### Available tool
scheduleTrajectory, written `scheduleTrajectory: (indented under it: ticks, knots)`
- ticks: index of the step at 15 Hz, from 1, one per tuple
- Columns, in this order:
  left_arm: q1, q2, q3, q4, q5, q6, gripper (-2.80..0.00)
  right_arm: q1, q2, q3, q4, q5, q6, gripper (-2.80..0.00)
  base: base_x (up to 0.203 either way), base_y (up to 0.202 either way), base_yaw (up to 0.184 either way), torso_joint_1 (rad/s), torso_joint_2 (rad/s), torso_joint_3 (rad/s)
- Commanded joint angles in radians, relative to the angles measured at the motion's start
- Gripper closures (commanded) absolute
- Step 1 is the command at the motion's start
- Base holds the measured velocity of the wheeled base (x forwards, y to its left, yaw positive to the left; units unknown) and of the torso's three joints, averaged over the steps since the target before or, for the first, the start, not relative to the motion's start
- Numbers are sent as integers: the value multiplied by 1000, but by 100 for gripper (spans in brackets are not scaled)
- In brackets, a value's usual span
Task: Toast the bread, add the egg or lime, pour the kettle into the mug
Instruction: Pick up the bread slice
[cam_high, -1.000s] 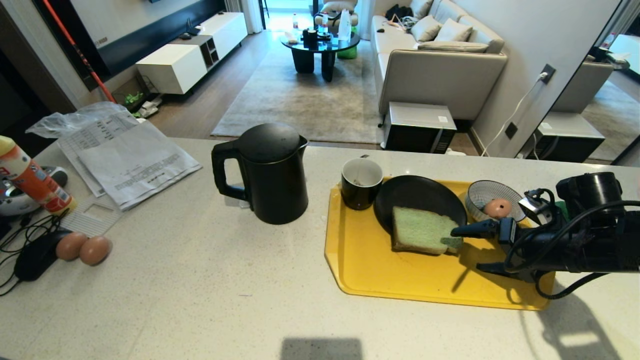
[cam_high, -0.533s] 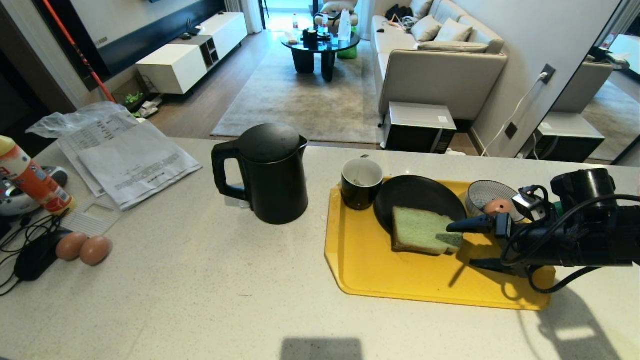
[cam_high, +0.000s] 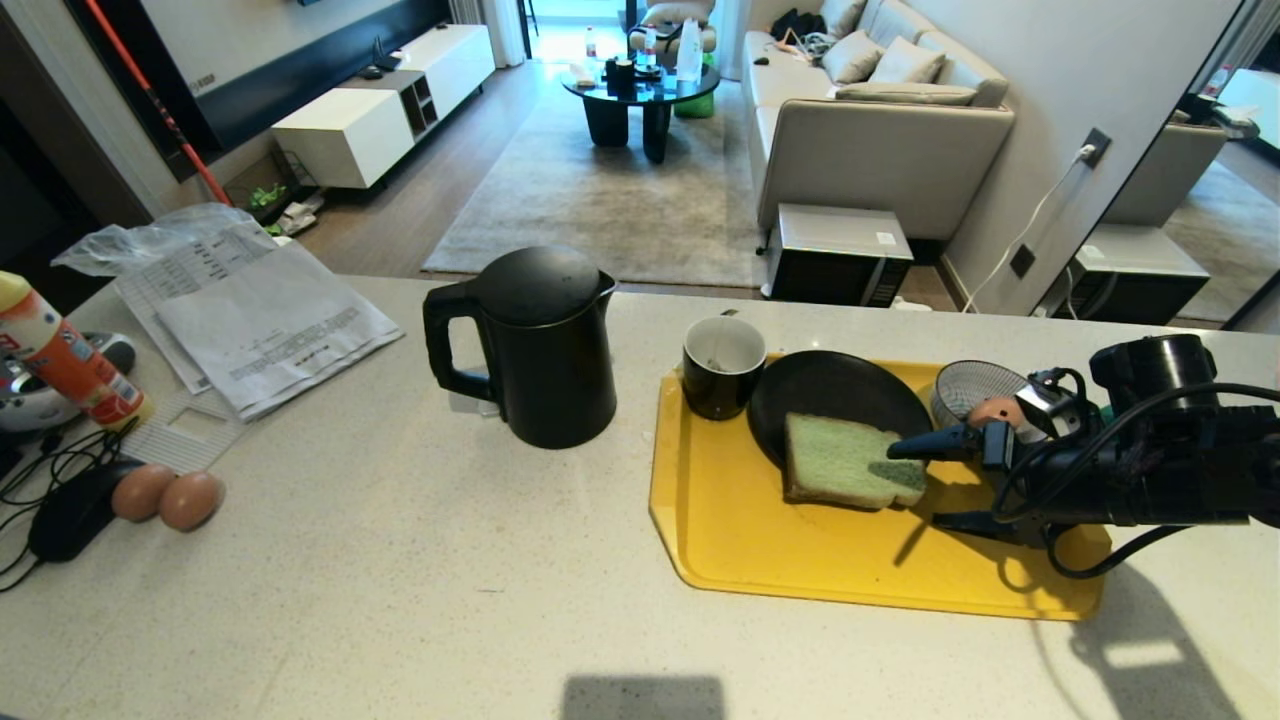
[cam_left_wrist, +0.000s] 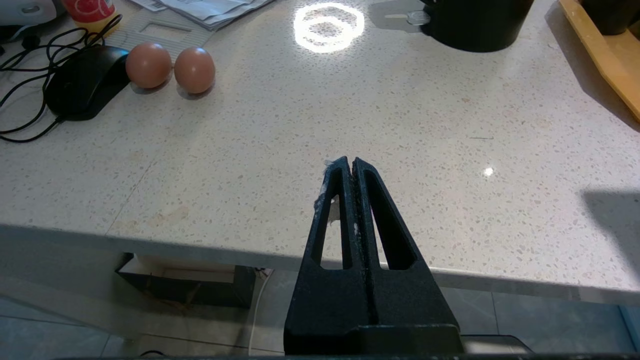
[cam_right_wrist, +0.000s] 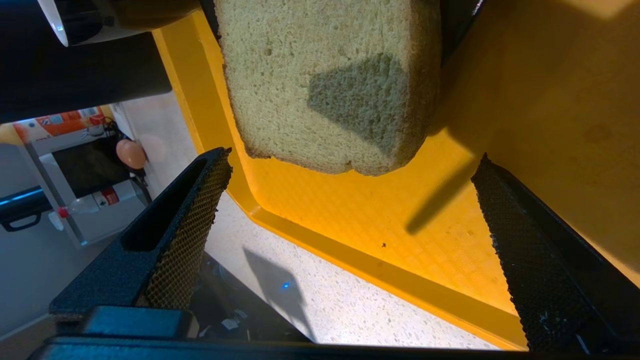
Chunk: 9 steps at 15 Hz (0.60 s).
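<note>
The pale green bread (cam_high: 845, 460) lies with its far half on a black plate (cam_high: 830, 392) and its near half on the yellow tray (cam_high: 760, 540). My right gripper (cam_high: 915, 485) is open, tilted down, just right of the bread's near right corner, one finger over the far right corner, nothing between the fingers. From the right wrist the bread (cam_right_wrist: 300, 75) sits just beyond the open gripper (cam_right_wrist: 352, 157). The black mug (cam_high: 722, 365) stands at the tray's far left corner. The black kettle (cam_high: 545, 345) stands left of the tray. The lime is hidden. My left gripper (cam_left_wrist: 348, 161) is shut, parked over the counter's near edge.
A striped bowl (cam_high: 968, 385) with an egg (cam_high: 995, 410) sits on the tray behind my right arm. Two eggs (cam_high: 165, 497), a black mouse (cam_high: 70, 510), a bottle (cam_high: 60, 360) and papers (cam_high: 260, 320) lie at the counter's left.
My right gripper has crept left toward the bread, still open; its far finger now reaches over the bread's corner. Nothing else has moved.
</note>
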Motion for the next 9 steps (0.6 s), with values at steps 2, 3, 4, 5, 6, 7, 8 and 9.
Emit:
scheduleTrajectory:
  ticks: [2, 3, 4, 5, 6, 7, 8, 9]
  knots:
    - [0, -2, 15, -1, 0, 0, 0, 0, 2, -12, -1, 6, 25, -280, 0, 0, 0, 0, 0, 0]
    - [1, -2, 15, -1, 0, 0, 0, 0, 2, -22, -3, 17, 50, -280, 0, 0, 0, 0, 0, 0]
    - [0, -2, 15, -1, 0, 0, 0, 0, 6, -29, -3, 40, 59, -280, 0, 0, 0, 0, 0, 0]
    - [1, -2, 15, -1, 0, 0, 0, 0, 8, -32, -3, 43, 61, -280, 0, 0, 0, 0, 0, 0]
    - [0, -2, 15, -1, 0, 0, 0, 0, 10, -32, -3, 43, 61, -280, 0, 0, 0, 0, 0, 0]
    - [1, -2, 15, -1, 0, 0, 0, 0, 16, -36, -3, 43, 60, -280, 0, 0, 0, 0, 0, 0]
    - [1, -2, 15, -1, 0, 0, 0, 0, 21, -39, -3, 43, 60, -280, 0, 0, 0, 0, 0, 0]
    - [0, -2, 15, -1, 0, 0, 0, 0, 25, -41, -3, 43, 58, -280, 0, 0, 0, 0, 0, 0]
